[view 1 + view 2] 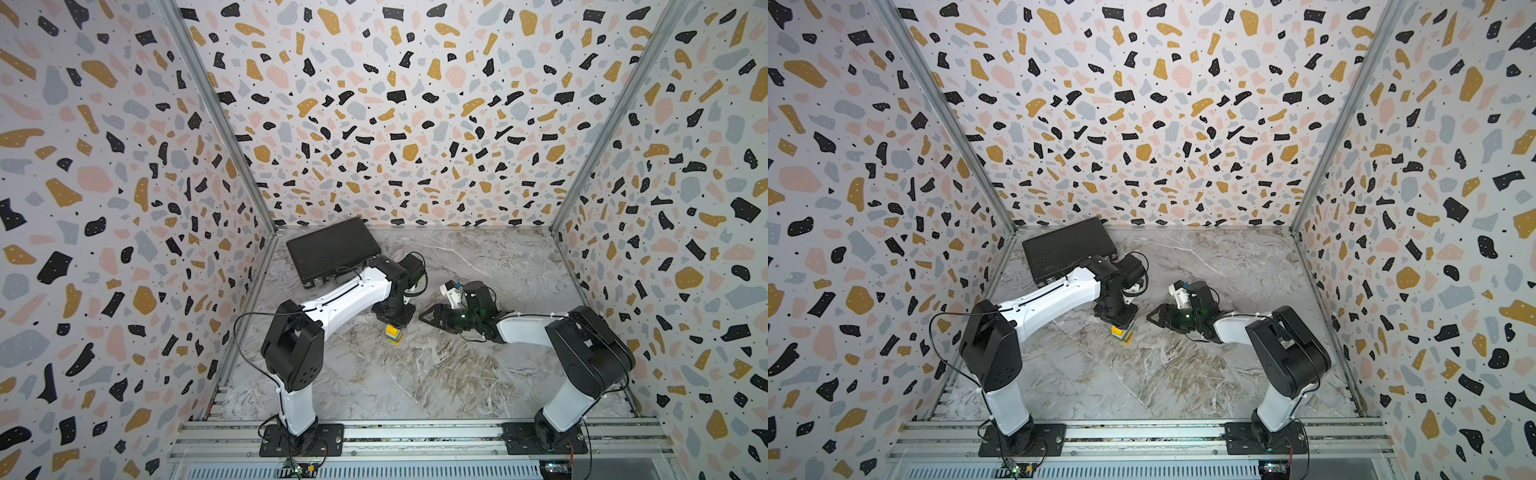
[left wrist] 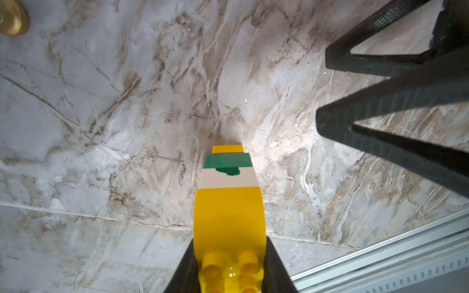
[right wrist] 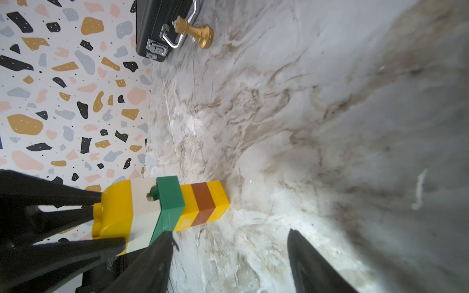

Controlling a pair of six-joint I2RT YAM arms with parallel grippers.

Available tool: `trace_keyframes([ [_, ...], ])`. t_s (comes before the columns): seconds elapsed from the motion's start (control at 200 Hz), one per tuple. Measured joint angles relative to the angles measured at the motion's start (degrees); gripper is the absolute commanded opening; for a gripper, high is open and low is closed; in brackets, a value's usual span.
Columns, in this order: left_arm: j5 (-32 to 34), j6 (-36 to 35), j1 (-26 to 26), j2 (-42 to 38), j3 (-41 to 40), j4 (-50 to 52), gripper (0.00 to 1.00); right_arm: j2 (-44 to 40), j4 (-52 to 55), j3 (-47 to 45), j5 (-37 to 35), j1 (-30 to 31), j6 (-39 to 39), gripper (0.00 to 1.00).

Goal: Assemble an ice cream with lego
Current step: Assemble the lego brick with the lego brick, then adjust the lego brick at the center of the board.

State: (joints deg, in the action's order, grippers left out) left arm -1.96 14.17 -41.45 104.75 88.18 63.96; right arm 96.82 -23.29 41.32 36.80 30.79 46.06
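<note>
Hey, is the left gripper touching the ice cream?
Touching. In the left wrist view, the left gripper clamps both sides of the ice cream at its yellow top.

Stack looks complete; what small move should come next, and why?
Probably the left gripper should open its jaws and lift away: the ice cream looks fully stacked, its stick end down on the table, and the right gripper stands open beside it.
</note>
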Motion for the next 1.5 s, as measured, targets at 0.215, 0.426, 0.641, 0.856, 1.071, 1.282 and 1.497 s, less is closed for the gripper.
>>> trace_keyframes([
  [0.215, 0.6, 1.7, -0.1, 2.1, -2.5, -1.8, 0.57, 0.0, -0.1, 0.0, -0.3, 0.0, 0.0, 0.74],
  [0.426, 0.2, 2.4, -0.1, 2.5, -2.3, -2.5, 0.52, 0.0, -0.1, 0.0, -0.4, 0.0, -0.2, 0.73],
  [0.641, -2.3, 4.0, -0.1, 2.4, -2.3, -3.7, 0.36, 0.0, 0.3, 0.0, -0.5, 0.0, -0.5, 0.71],
  [0.856, -5.4, 5.6, 1.0, 1.6, -3.1, -5.7, 0.28, -0.1, 1.0, 0.0, -1.0, 0.0, -1.2, 0.70],
  [1.071, -13.0, 8.4, 4.3, -1.6, -7.5, -10.2, 0.27, -4.4, 3.2, -1.2, -4.7, -0.7, -2.2, 0.69],
  [1.282, -23.8, 12.7, 6.4, -3.1, -13.3, -18.7, 0.30, -12.1, 6.7, -4.1, -13.4, -3.9, -3.1, 0.69],
  [1.497, -32.0, 16.3, 6.9, -2.4, -15.9, -25.7, 0.37, -13.2, 10.4, -4.6, -19.3, -5.6, -3.3, 0.69],
])
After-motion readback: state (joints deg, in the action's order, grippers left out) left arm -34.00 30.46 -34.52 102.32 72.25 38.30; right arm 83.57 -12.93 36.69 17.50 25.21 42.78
